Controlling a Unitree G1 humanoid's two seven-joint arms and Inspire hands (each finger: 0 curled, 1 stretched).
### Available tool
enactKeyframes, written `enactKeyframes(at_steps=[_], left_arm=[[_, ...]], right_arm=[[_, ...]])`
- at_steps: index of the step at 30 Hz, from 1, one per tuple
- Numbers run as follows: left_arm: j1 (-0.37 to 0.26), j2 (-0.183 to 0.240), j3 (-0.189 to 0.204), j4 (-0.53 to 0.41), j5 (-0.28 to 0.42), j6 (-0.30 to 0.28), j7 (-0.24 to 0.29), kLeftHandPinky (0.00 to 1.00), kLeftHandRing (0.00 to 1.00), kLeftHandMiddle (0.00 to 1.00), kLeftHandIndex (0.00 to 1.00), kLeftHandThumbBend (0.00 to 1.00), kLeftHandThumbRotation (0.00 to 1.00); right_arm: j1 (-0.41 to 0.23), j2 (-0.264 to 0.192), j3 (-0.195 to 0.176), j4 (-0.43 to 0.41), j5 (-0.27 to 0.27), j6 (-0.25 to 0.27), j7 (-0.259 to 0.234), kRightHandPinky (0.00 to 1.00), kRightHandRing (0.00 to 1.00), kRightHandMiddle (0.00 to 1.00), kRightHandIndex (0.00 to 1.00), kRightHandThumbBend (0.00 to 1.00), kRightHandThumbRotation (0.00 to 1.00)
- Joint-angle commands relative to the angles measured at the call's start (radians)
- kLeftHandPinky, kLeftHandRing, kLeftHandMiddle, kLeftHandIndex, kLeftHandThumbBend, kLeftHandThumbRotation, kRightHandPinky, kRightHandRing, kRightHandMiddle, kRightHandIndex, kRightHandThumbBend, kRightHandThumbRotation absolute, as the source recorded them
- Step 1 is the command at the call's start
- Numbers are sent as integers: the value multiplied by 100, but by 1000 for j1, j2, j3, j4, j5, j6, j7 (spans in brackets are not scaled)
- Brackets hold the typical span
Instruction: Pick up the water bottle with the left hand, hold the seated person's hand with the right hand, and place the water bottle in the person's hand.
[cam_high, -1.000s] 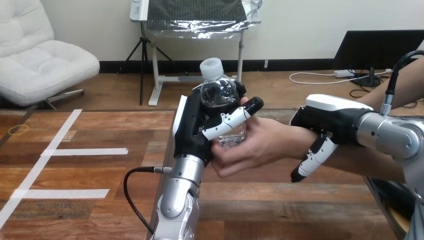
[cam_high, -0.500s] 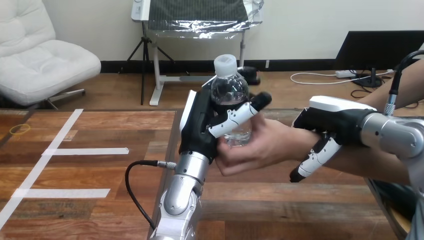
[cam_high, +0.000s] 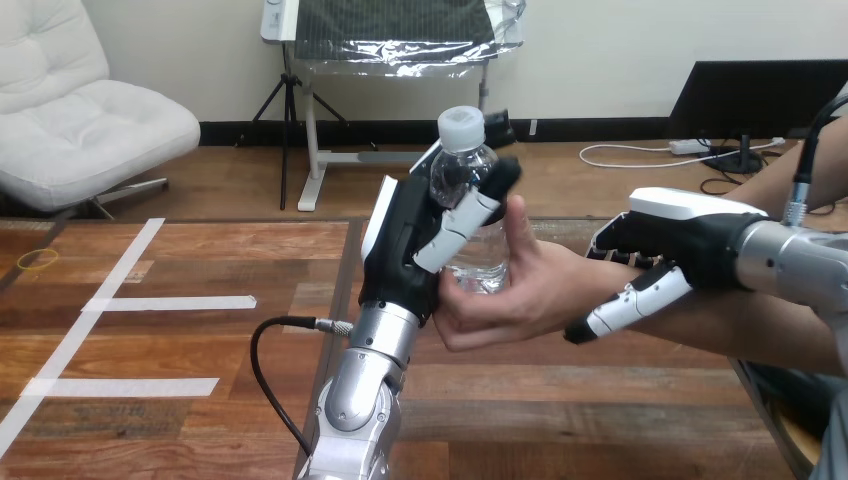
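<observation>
**Over the brown wooden table (cam_high: 200, 350), a clear plastic water bottle (cam_high: 472, 205) with a white cap, between two hands**

The table is long planks of dark wood, and strips of white tape (cam_high: 170, 303) are stuck on its left part. The water bottle is in the air above the middle of the table, almost upright, with the cap on top. The robot's left hand (cam_high: 405, 250), black with white shells, is letting go of it on the left: the fingers (cam_high: 462, 220) are opening round the body of the bottle. The person's hand (cam_high: 520, 290) comes from the right and cups the lower part of the bottle, with the thumb standing up against its right side. The robot's right hand (cam_high: 680, 235) lies over the person's wrist (cam_high: 600, 280). Its fingers bend down on the far side and its thumb (cam_high: 625, 305) lies against the near side, but the hand is opening and does not clasp the wrist.
</observation>
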Motion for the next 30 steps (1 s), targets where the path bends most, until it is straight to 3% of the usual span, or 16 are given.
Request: enactKeyframes(at_steps=[1, 10, 13, 19, 25, 28, 30], left_arm=[[8, -14, -30, -113, 27, -5, 0, 99, 91, 85, 81, 82, 97], [78, 21, -34, -253, 27, 44, -12, 100, 97, 90, 84, 88, 100], [100, 30, -37, -297, 19, 61, -19, 100, 98, 91, 85, 88, 100], [149, 46, -43, -390, 14, 106, -20, 100, 98, 91, 86, 90, 100], [196, 66, -51, -469, -5, 137, -31, 100, 99, 92, 88, 90, 100], [218, 76, -52, -504, -19, 151, -38, 100, 99, 93, 88, 90, 100], [239, 79, -53, -541, -17, 174, -29, 100, 99, 93, 88, 89, 100]], right_arm=[[9, -24, -51, -49, 29, 13, 3, 52, 65, 71, 75, 100, 71], [52, -35, -88, -92, 78, 39, 18, 63, 78, 82, 83, 100, 73], [66, -24, -108, -112, 105, 81, 27, 68, 83, 86, 86, 100, 73], [91, -38, -118, -157, 105, 109, 37, 74, 90, 92, 92, 100, 75], [119, -43, -140, -183, 122, 100, 28, 75, 92, 94, 95, 100, 77], [139, -39, -156, -195, 125, 87, 5, 74, 92, 94, 95, 100, 79], [159, -40, -162, -203, 104, 57, -36, 72, 91, 93, 95, 100, 81]])
